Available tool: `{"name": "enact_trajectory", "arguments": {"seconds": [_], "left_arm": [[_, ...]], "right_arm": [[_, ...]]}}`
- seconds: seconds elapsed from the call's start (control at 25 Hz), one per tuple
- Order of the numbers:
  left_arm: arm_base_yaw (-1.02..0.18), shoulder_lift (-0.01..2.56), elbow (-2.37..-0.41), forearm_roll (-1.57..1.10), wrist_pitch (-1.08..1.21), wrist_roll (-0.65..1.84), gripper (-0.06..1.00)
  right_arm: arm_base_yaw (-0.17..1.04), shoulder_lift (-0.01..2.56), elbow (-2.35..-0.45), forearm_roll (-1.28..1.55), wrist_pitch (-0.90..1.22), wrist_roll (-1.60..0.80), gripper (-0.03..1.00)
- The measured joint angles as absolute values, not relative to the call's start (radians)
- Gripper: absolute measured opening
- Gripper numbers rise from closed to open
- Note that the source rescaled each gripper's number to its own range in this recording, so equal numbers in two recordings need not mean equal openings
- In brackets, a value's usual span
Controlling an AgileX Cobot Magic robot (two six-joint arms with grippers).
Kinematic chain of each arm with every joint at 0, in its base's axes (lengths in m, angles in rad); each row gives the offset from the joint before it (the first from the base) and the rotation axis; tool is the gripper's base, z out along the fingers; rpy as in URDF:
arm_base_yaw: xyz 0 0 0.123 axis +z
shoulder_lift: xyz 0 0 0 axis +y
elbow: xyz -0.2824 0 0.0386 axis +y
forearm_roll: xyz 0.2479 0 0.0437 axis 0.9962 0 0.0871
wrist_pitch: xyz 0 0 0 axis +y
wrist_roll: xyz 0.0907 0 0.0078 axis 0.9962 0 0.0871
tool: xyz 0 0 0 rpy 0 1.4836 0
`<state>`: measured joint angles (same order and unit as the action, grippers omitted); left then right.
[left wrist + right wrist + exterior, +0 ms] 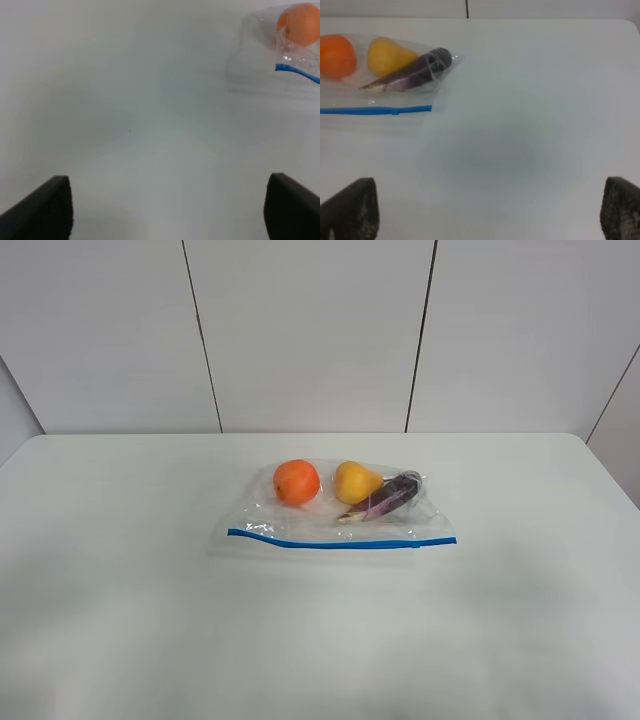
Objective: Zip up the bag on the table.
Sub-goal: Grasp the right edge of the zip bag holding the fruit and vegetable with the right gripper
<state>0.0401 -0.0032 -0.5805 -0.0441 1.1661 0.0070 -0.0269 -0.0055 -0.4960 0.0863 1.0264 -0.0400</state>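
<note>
The clear plastic bag [335,525] lies flat in the middle of the white table [120,570], its blue zipper strip [340,543] along the near edge. An orange [296,481], a yellow pear [355,481] and a purple eggplant [390,496] show through it. No gripper shows in the exterior high view. In the left wrist view my left gripper [167,210] is open and empty over bare table, the bag's orange end [297,37] far off. In the right wrist view my right gripper [490,212] is open and empty, the bag [385,75] well away from it.
A white panelled wall [310,335] stands behind the table's far edge. The table's rounded far corners show at left and right. White tabletop surrounds the bag on all sides.
</note>
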Motion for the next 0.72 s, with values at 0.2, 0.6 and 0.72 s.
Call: {"name": "enact_trajectory", "arguments": {"seconds": [0.2,0.6,0.72], "left_arm": [[0.04,-0.003,-0.58,-0.044,1.166,0.007,0.98],[0.04,-0.003,-0.58,-0.044,1.166,0.007,0.98],[0.04,-0.003,-0.58,-0.044,1.166,0.007,0.98]], "right_arm": [[-0.027,-0.005,-0.496,0.085,1.026,-0.04,0.96],[-0.027,-0.005,-0.496,0.092,1.026,-0.039,0.96],[-0.027,-0.005,-0.496,0.107,1.025,-0.039,0.96]]}}
